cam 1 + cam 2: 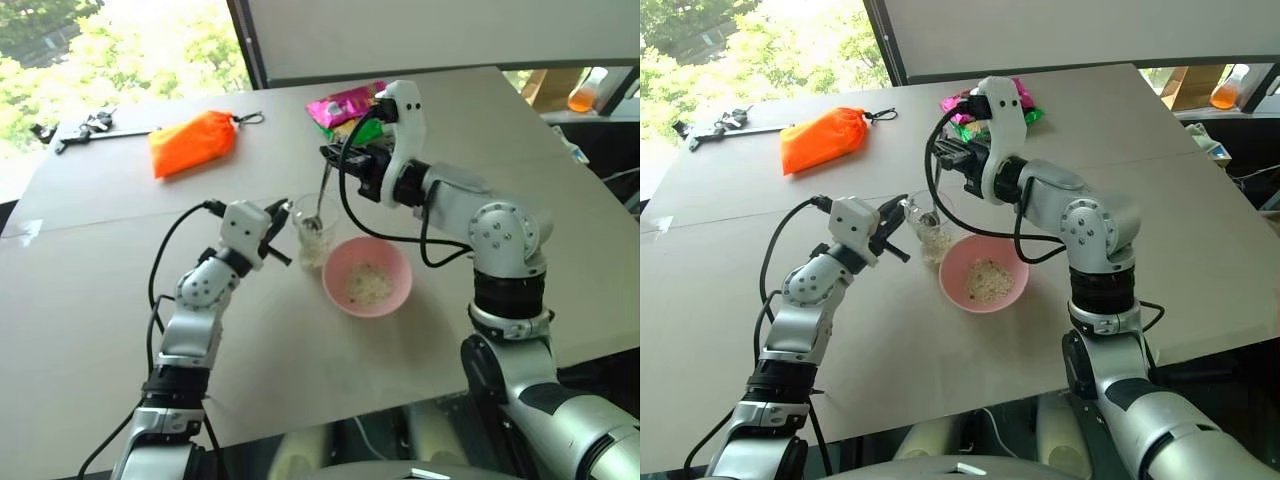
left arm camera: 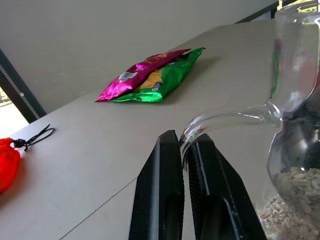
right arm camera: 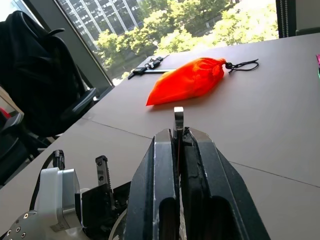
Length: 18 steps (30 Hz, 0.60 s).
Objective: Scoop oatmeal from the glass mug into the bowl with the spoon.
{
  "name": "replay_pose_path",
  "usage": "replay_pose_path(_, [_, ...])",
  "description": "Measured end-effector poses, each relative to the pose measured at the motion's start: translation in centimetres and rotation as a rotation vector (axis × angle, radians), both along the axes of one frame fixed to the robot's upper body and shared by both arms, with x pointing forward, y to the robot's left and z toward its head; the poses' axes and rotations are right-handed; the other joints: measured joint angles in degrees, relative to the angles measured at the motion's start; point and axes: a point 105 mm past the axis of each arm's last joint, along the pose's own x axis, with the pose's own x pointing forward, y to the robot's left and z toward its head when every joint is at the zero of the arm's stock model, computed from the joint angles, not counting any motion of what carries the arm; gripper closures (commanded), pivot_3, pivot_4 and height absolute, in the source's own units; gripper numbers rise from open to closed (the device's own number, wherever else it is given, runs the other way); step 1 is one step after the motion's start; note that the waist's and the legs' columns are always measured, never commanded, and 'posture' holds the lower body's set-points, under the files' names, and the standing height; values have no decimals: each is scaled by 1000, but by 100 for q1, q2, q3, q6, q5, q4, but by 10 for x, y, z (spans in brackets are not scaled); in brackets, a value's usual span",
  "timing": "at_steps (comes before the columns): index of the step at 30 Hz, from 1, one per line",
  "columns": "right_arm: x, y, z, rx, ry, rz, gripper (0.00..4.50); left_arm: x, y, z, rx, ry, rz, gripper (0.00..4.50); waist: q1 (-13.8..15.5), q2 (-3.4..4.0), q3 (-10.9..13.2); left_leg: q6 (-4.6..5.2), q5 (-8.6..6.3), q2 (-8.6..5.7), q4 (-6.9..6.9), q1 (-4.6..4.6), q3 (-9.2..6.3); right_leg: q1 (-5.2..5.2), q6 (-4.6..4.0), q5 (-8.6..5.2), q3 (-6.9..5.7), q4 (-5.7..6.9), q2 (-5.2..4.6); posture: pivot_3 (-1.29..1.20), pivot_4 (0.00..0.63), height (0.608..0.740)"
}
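At the centre of the head view, the left claw (image 1: 277,228) is closed on the thin side handle of the glass mug (image 1: 312,232), which stands on the tabletop (image 1: 90,290) just left of the pink bowl (image 1: 340,268). The right claw (image 1: 335,156), above the mug, is clamped shut on the handle of the spoon (image 1: 320,200), whose bowl end hangs down inside the mug. Oatmeal (image 1: 369,288) lies in the bowl and in the mug's bottom; an orange pouch (image 1: 192,142) sits upper left, snack packets (image 1: 345,105) top centre
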Motion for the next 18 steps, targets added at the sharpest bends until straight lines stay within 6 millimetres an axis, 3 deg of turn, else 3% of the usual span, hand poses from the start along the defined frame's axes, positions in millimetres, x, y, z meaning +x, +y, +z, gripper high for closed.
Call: replay_pose_path(18, [0,-3,2,7,9,-1,4500,1,-1,0,-2,0,2,4451,1,0,-2,0,0,0,0,0,0,0,-1,1,0,1,0,0,150,740])
